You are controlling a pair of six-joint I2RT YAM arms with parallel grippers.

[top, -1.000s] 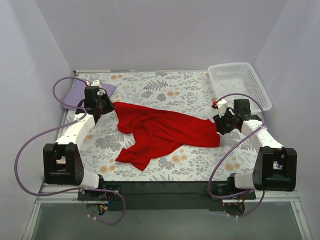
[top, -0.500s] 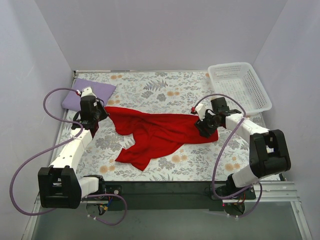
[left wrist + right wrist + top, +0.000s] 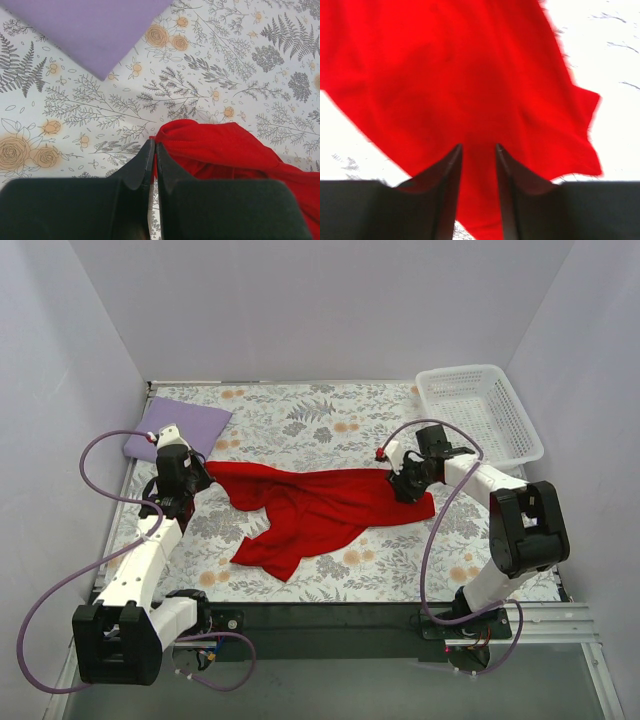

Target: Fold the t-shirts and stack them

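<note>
The red t-shirt [image 3: 320,505] lies crumpled across the middle of the flowered table, one sleeve trailing toward the near left. My left gripper [image 3: 195,476] is at its far left corner, shut on the cloth's edge [image 3: 225,150]; a sliver of red shows between the pressed fingertips of the left gripper [image 3: 154,146]. The lilac t-shirt [image 3: 180,425] lies folded flat in the far left corner, just beyond that gripper, and shows as the lilac cloth [image 3: 85,30]. My right gripper [image 3: 405,485] is low over the shirt's far right corner. Its jaws stand apart, and the right gripper [image 3: 477,147] has red cloth [image 3: 445,65] under and between them.
A white lattice basket [image 3: 480,410] stands at the far right corner, behind the right arm. Purple cables loop out from both arms. Grey walls close in the table on three sides.
My left gripper has pulled the shirt's left corner further left, stretching the far edge. The right gripper has come in from beside the shirt's right edge onto its far right corner.
</note>
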